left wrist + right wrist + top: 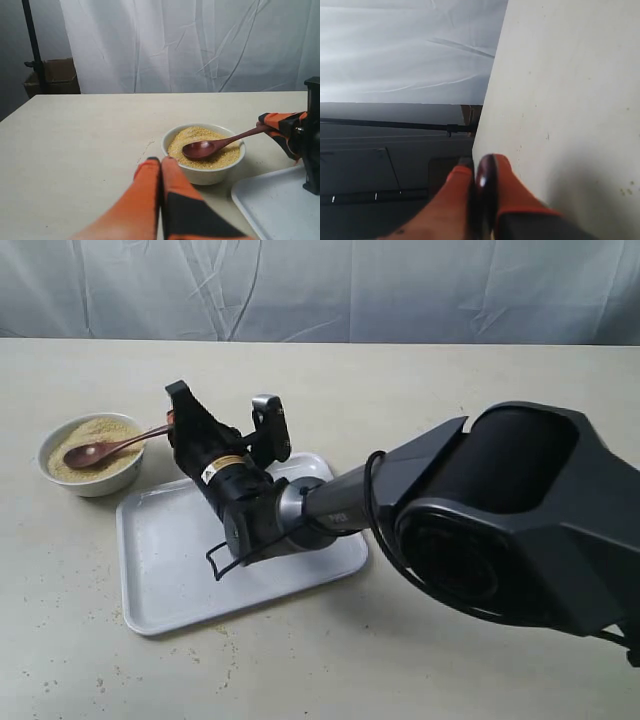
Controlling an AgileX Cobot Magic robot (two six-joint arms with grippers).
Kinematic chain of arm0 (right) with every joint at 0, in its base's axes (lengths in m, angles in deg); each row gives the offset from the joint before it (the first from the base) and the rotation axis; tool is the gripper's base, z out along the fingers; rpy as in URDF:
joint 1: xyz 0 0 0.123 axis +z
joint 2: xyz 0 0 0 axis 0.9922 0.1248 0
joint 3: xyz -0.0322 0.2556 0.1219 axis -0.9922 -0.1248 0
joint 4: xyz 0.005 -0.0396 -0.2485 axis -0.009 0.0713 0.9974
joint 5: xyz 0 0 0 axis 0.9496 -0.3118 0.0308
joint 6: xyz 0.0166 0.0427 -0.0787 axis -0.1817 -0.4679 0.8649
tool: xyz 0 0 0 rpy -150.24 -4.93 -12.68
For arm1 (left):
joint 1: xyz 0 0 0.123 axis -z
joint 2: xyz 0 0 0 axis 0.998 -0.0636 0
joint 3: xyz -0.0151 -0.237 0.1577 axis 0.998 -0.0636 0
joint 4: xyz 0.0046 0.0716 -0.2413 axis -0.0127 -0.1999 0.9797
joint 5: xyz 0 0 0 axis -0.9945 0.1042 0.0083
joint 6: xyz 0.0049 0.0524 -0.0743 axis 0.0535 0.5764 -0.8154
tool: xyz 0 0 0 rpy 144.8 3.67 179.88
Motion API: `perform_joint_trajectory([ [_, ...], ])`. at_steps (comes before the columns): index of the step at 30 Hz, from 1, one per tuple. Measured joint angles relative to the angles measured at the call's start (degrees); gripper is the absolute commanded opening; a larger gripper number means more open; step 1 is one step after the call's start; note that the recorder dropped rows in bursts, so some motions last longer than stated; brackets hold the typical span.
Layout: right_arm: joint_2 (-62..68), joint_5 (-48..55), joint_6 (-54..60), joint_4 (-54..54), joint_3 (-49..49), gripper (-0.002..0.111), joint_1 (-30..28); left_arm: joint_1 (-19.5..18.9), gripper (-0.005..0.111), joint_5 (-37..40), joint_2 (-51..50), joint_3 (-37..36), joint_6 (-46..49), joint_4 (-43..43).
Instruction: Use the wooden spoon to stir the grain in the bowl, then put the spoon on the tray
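The small white bowl (60,476) stands left of the tray (170,560), filled with yellow-tan grain (105,430). In the grain lies the oval head of the wooden spoon (88,452), its handle rising to the right. My right gripper (172,426) is shut on the handle's end; the right wrist view shows the dark handle (486,182) pinched between the orange fingers of that gripper (477,167). In the left wrist view the left gripper (160,161) is shut and empty, well above the table just short of the bowl (202,175), with the spoon (205,149) beyond.
My right arm's wrist (255,505) hangs over the tray's far half. Loose grains (95,565) lie scattered on the table by the tray's near edge. A cardboard box (52,77) and a black pole (32,45) stand past the table's far corner.
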Motion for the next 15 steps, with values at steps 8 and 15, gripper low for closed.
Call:
perform_joint_trajectory([
  [8,-0.6,-5.6,6.7,-0.7,-0.1,0.004,0.0,0.0,0.000,0.0,0.0,0.0,0.0,0.0],
  [15,-10.5,1.4,34.0,5.9,-0.1,-0.001,-0.2,0.0,0.000,0.0,0.0,0.0,0.0,0.0],
])
